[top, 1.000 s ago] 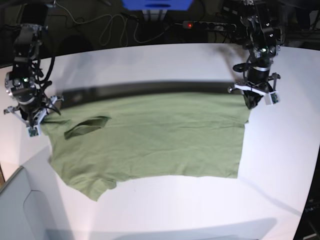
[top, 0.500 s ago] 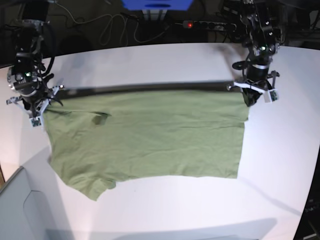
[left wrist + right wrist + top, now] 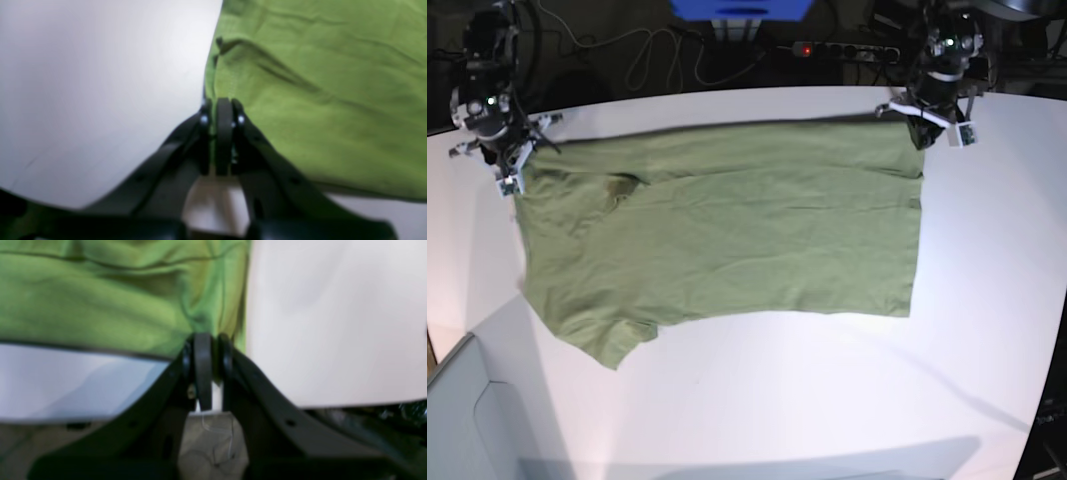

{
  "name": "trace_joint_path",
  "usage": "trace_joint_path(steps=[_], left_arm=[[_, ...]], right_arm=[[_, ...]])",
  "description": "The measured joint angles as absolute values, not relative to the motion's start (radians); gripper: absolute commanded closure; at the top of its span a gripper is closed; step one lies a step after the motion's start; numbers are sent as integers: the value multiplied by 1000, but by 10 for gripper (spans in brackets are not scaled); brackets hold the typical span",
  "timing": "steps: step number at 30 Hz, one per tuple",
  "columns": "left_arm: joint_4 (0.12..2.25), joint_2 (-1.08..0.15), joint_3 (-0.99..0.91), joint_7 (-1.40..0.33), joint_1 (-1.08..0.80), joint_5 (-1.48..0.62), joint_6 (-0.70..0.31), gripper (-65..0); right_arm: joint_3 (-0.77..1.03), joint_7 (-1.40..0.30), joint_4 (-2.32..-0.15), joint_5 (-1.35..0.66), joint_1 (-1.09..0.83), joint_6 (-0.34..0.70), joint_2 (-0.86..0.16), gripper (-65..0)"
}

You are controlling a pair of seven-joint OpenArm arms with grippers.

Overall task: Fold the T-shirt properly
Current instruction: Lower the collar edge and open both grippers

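Base view: shirt [image 3: 727,240] spread on desk [image 3: 987,300]; both jaws clamped on far corners; overstretching risks slipped corner, skewed fold

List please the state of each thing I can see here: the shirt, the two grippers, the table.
T-shirt: spread open, lightly wrinkled, far edge pinched at both corners.
Left gripper: fingers shut on the T-shirt's corner.
Right gripper: fingers shut on the T-shirt's other far corner.
Table: white, carries the T-shirt.
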State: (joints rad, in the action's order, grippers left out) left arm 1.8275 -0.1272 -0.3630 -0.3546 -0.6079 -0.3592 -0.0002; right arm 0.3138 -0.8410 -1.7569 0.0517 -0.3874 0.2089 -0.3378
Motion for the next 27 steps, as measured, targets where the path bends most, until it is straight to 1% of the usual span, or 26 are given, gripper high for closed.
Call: trace_joint_path(steps=[3,8,11,15,27], left_arm=[[1840,-128,-363,-349,-635,-360,0,0],[1839,-128,-363,-349,-642,-360,0,0],[1839,-128,-363,-348,-642,-360,0,0],[1838,-128,-363,-348,-646,-356,0,0],[1838,-128,-363,-349,-710,-356,0,0]], right_arm=[[315,-834,-1765,52,-415,209,-338,-1],[318,-832,-1848,54,-467,209,-337,-1],[344,-830,-1886,47,-487,208,-313,-1],[390,-835,-1885,51,-504,209,-285,-1],[390,-831,-1887,49,-536,208,-284,-1]])
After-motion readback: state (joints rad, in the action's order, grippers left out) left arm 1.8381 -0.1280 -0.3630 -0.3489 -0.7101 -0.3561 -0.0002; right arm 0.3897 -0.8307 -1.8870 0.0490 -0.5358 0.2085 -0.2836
